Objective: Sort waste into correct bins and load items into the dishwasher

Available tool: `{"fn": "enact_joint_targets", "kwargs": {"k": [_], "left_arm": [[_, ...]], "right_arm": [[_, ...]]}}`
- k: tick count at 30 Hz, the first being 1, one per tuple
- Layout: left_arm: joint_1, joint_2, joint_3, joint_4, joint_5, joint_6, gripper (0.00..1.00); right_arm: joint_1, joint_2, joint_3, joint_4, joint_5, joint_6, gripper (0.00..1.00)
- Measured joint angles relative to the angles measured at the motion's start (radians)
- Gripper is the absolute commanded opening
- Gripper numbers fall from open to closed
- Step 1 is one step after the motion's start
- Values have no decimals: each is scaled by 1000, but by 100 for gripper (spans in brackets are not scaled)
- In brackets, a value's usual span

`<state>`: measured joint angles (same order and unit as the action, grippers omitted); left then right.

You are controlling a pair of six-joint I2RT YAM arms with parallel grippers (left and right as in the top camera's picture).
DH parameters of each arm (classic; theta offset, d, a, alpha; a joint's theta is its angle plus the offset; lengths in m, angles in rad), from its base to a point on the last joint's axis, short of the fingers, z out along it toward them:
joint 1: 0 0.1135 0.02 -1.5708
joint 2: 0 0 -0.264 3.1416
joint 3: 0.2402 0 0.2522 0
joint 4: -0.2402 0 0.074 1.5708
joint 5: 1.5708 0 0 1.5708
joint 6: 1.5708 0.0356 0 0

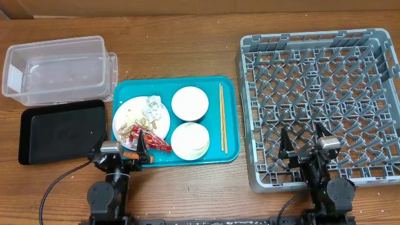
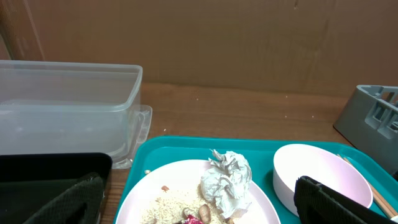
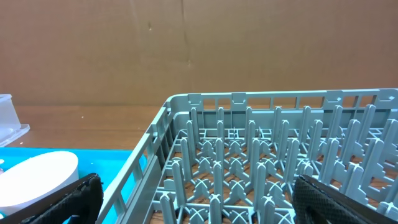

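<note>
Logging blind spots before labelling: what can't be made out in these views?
Overhead: plate's near edge and wrapper's end, under the left pincer.
Left wrist: scraps and wrapper cut off by the bottom edge; chopsticks partly behind a bowl.
Right wrist: bowl cut off by the left and bottom edges.

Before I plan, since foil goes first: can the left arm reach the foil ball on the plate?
Probably yes: the foil ball lies uncovered on the plate, just ahead of the left fingers, which stand open.
</note>
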<state>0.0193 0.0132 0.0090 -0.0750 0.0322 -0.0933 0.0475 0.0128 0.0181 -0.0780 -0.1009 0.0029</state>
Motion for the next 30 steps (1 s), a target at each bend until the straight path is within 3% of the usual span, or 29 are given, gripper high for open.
{"fn": "enact_joint_targets", "kwargs": {"k": [13,20,25,30], "left_arm": [[0,0,2,-4,1,-34,100],[0,18,94,-139,-5,-63,100],[0,140,255,-273,-16,-65,100],[0,372,458,-397,-23,-65,100]], "right_arm": [[0,0,10,-79,23,33,100],[0,44,167,-240,51,78,100],[0,174,299,-309,53,115,100],[0,362,453,-419,40,132,100]]}}
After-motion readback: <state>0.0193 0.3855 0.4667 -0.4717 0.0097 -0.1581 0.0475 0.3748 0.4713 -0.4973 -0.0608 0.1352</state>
